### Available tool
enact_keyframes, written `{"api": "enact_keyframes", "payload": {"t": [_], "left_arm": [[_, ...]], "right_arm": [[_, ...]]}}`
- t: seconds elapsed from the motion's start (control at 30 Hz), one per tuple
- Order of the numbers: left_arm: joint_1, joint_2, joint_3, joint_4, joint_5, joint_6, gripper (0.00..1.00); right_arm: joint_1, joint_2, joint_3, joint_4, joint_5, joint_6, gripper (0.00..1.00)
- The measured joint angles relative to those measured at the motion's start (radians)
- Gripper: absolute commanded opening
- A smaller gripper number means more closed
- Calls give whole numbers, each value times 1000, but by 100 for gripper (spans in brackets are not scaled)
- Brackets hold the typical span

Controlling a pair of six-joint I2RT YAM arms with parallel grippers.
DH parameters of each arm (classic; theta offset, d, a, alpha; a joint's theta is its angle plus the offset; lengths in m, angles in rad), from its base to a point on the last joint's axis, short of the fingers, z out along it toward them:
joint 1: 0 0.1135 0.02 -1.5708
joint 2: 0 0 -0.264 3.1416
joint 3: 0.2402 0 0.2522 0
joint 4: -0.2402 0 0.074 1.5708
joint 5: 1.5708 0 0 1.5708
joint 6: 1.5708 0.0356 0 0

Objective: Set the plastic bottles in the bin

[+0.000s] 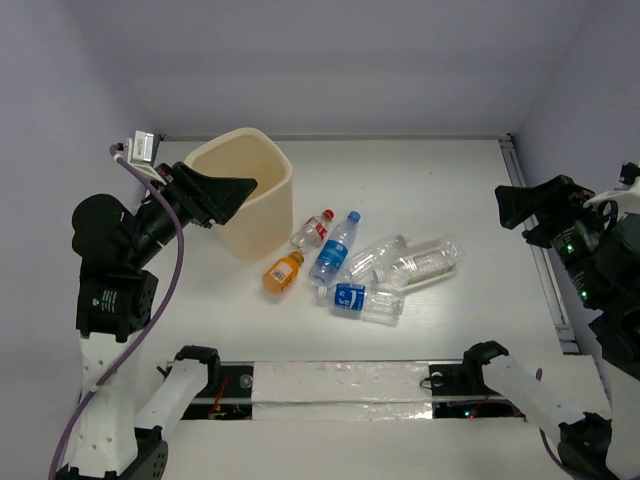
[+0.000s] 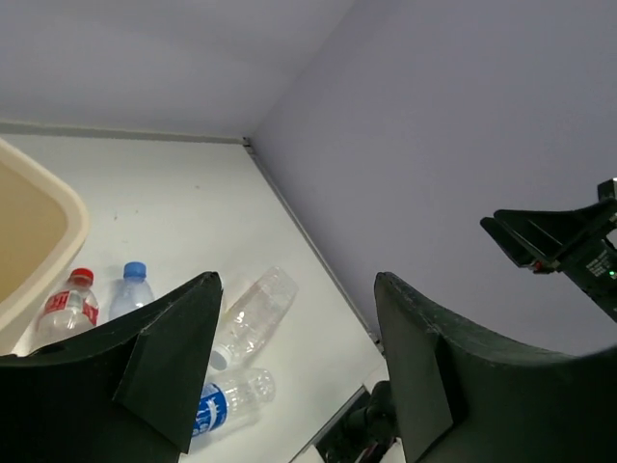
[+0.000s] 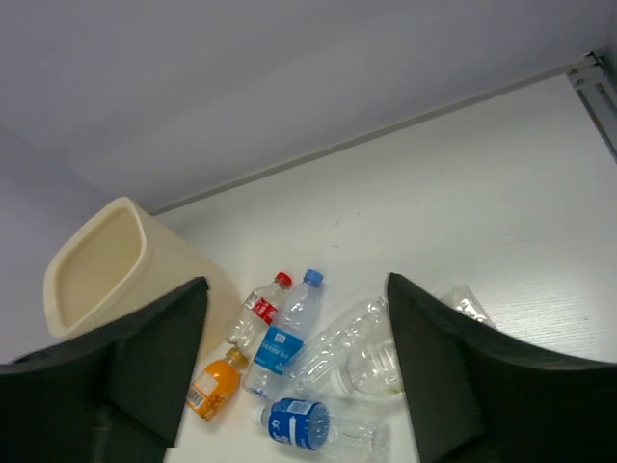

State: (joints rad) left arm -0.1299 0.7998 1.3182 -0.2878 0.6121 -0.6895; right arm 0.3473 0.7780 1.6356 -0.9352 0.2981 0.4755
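Six plastic bottles lie in a cluster mid-table: a red-label bottle (image 1: 313, 229), an orange-filled bottle (image 1: 283, 272), a tall blue-label bottle (image 1: 335, 248), a dark-blue-label bottle (image 1: 360, 299), a clear bottle (image 1: 375, 258) and a white-label bottle (image 1: 425, 264). They also show in the right wrist view, e.g. the orange one (image 3: 212, 385). The cream bin (image 1: 243, 192) stands upright left of them. My left gripper (image 1: 228, 196) is open and empty, raised over the bin's near left rim. My right gripper (image 1: 520, 208) is open and empty, raised at the far right.
A metal rail (image 1: 540, 255) runs along the table's right edge. The back wall (image 1: 330, 60) stands behind the bin. A taped strip (image 1: 340, 385) lies between the arm bases at the near edge.
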Motion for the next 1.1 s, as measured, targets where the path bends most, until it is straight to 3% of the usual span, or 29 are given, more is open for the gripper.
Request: {"api": "enact_keyframes", "payload": {"t": [0.13, 0.17, 0.2, 0.27, 0.5, 0.6, 0.77, 0.87, 0.9, 0.97, 1.0, 1.03, 1.1], "left_arm": [[-21, 21, 34, 23, 8, -2, 32], [-27, 30, 45, 23, 5, -2, 21], [-41, 40, 56, 21, -2, 0, 8], [-104, 72, 79, 23, -31, 8, 0], [-627, 294, 114, 29, -364, 62, 0], [-762, 467, 147, 34, -508, 116, 0], [-869, 737, 166, 21, -647, 222, 0], [-920, 879, 241, 5, -676, 283, 17], [-937, 928, 281, 5, -681, 303, 32], [-961, 1014, 364, 3, -687, 343, 49], [-972, 1055, 407, 6, -692, 360, 66], [-979, 1091, 445, 0, -694, 379, 72], [-995, 1164, 530, -7, -702, 405, 89]], "right_arm": [[0, -27, -21, -6, 20, 17, 30], [0, -33, -23, -10, 24, 21, 14], [0, -38, -23, -14, 29, 19, 8], [0, -43, -21, -24, 40, 25, 0], [0, -32, 50, -88, 88, 27, 0], [0, -22, 124, -117, 118, 26, 0], [0, -20, 243, -142, 167, 15, 0], [0, -26, 268, -143, 177, 10, 0], [0, -29, 267, -145, 177, 8, 0], [0, -36, 255, -151, 173, 7, 0], [0, -40, 243, -151, 168, 6, 4], [0, -45, 229, -154, 164, 7, 8], [0, -53, 200, -160, 149, 9, 31]]}}
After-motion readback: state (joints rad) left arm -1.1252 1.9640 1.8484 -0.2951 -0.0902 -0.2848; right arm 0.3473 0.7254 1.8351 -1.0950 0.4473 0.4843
